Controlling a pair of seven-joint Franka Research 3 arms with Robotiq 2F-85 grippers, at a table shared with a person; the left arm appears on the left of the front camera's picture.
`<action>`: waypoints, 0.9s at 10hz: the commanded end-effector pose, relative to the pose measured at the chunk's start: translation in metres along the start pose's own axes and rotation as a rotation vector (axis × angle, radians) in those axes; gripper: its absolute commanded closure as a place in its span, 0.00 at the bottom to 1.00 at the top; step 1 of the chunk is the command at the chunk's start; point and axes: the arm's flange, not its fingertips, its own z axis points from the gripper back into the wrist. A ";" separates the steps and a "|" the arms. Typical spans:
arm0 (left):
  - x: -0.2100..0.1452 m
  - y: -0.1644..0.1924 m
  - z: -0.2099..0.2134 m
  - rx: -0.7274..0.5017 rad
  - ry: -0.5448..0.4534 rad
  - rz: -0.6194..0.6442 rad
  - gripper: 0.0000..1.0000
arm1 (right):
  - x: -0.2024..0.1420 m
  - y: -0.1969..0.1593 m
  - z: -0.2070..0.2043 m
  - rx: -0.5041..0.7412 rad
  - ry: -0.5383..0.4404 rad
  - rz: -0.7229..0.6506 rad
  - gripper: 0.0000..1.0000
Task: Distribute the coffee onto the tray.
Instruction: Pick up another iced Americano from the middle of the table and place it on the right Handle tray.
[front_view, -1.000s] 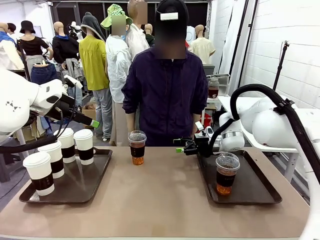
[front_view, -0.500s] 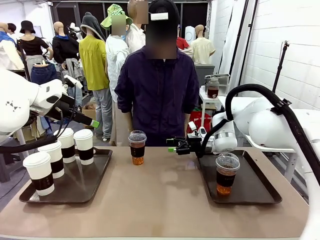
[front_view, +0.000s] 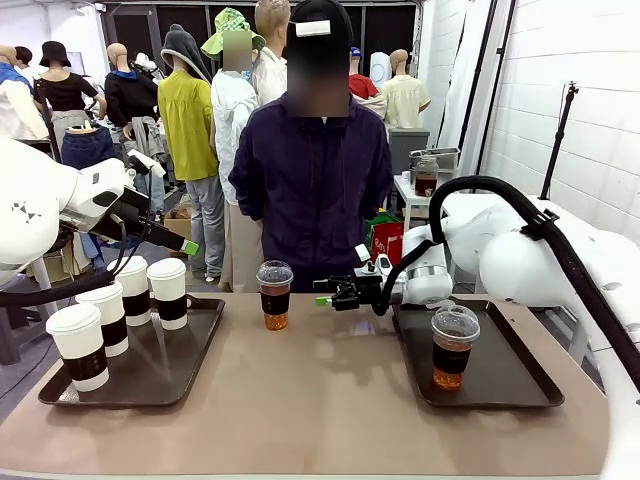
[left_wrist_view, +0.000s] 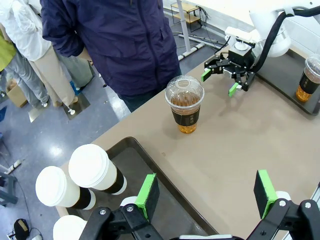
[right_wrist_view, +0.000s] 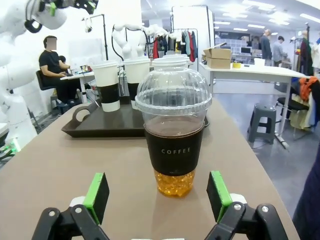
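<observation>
Right gripper spread wide just beside the clear cup on the bare table, not touching. Left gripper also spread, over the left tray holding four white cups.

- In the left wrist view, one paper cup is cut off by the bottom edge and sits partly behind the left tool.
- There the clear cup on the right tray is sliced by the picture's right edge.
- In the right wrist view, the clear cup on the desk hides all but the lid top of a paper cup behind it, and it also hides the left tray's end.
- From the front, the far paper cup is slightly hidden by its neighbours, and the sleeve print is too small to read.
- The right arm covers that tray's far left corner.
</observation>
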 end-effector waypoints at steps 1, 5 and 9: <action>-0.001 0.001 0.000 -0.007 -0.003 0.006 0.00 | -0.002 -0.020 -0.012 0.006 0.020 -0.028 0.00; -0.001 0.001 0.000 -0.007 -0.003 0.006 0.00 | -0.002 -0.007 -0.009 0.003 0.006 -0.008 0.00; -0.001 0.001 0.000 -0.007 -0.003 0.006 0.00 | -0.008 -0.014 -0.014 -0.003 -0.010 -0.027 0.00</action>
